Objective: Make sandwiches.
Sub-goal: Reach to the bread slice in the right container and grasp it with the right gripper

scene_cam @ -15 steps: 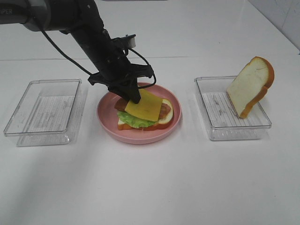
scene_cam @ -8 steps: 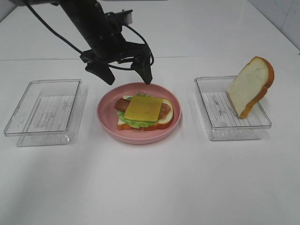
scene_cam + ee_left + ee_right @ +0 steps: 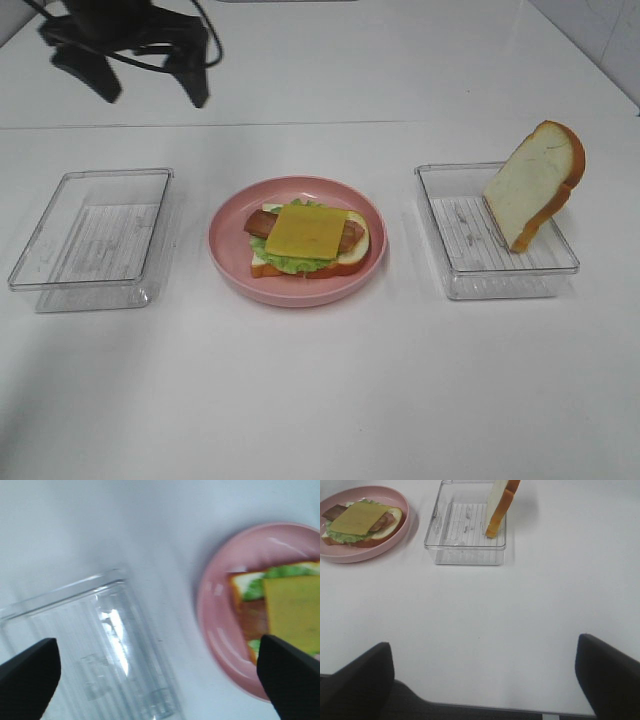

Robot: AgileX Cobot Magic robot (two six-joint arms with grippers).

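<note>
Up and away from the pink plate (image 3: 230,262) goes the left gripper (image 3: 145,85), jaws wide and empty, leaving the cheese (image 3: 307,231) on the sandwich (image 3: 308,240) there, so only the top bread slice (image 3: 530,186) in the tray (image 3: 455,265) beside the plate looks missing.

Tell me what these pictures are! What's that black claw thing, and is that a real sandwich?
It's a robot with two arms, each ending in a claw called a gripper. One picture looks down from a high camera; the other two come from cameras on the arms' wrists. The left gripper hangs open above the table, holding nothing. The right gripper is open and empty too. On the pink plate lies a half-built toy sandwich: bread, lettuce, bacon, cheese on top. The last bread slice leans in the right clear tray. The left clear tray holds nothing.
</note>
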